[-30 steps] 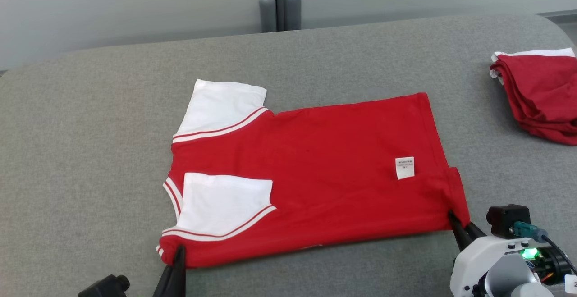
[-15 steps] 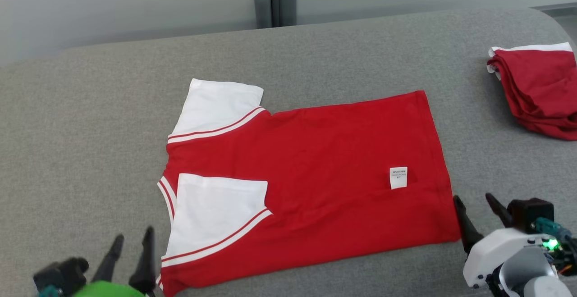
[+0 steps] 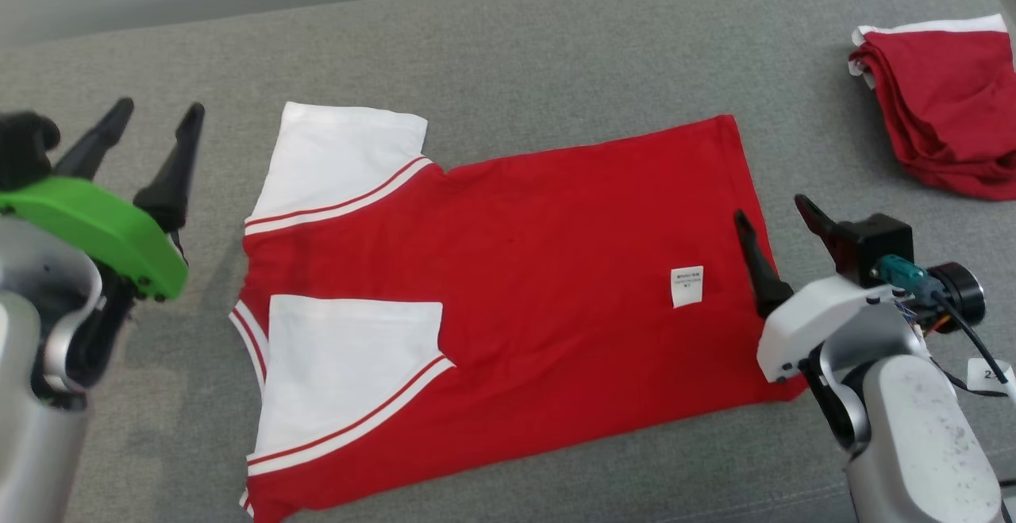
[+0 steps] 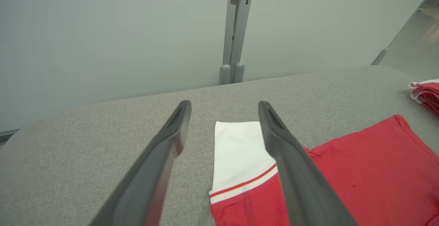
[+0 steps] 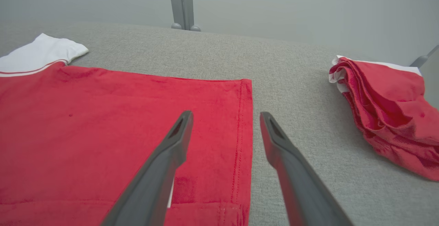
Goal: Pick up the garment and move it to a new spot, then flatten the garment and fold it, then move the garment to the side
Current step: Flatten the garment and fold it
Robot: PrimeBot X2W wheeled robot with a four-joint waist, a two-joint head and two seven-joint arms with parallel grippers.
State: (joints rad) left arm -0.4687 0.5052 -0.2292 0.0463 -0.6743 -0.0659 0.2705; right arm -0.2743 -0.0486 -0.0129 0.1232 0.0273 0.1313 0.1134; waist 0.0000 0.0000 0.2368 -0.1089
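Observation:
The garment (image 3: 516,285) is a red shirt with white sleeves, lying flat on the grey table (image 3: 556,55), its near side folded over so a white label shows. My left gripper (image 3: 156,110) hangs open above the table, just left of the far white sleeve (image 4: 236,150). At the shirt's right hem (image 5: 245,130) my right gripper (image 3: 774,209) stands open above the cloth edge. Neither holds anything. In the right wrist view the right gripper (image 5: 226,116) straddles the hem.
A second red and white garment (image 3: 940,102) lies bunched at the table's far right corner (image 5: 387,113). A grey post (image 4: 236,30) and pale wall stand behind the table.
Both grippers have let go of the shirt's near edge, opened and risen, moving toward the far side. The head camera has also tilted, shifting the whole picture.

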